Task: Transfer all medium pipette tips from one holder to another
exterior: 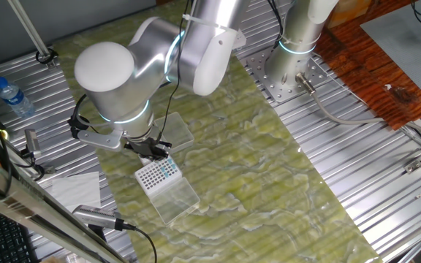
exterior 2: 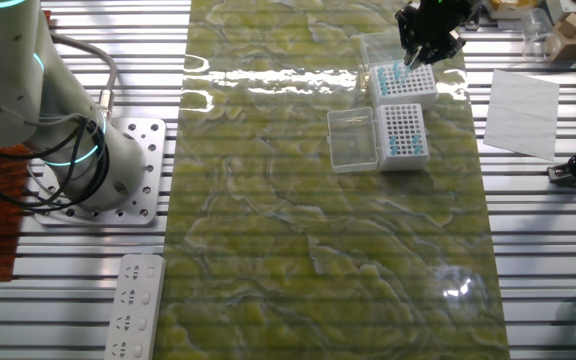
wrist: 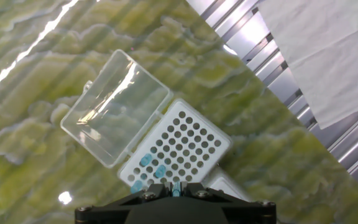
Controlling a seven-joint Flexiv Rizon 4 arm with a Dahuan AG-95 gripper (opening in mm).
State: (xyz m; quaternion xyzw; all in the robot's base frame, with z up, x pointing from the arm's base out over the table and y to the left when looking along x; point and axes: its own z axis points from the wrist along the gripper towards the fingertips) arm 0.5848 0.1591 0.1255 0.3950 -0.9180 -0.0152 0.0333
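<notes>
My gripper [wrist: 176, 190] is shut on one medium pipette tip with a light-blue top [wrist: 176, 186], held upright between the fingers. It hangs over the near edge of a white grid holder [wrist: 185, 143] that has several blue tips [wrist: 146, 160] in its near rows and an open clear lid [wrist: 114, 115]. In the other fixed view the gripper [exterior 2: 415, 62] is above this holder [exterior 2: 408, 84]. A second holder [exterior 2: 404, 135] beside it carries several blue tips. That second holder [exterior: 157, 174] shows in one fixed view, just below the gripper [exterior: 154, 152].
The second holder's clear lid [exterior 2: 353, 138] lies open beside it. A white paper sheet [exterior 2: 523, 110] lies on the ribbed metal table right of the green mat. A water bottle [exterior: 13, 98] stands at the far left. The arm base [exterior 2: 98, 170] and a power strip [exterior 2: 133, 310] are at the left.
</notes>
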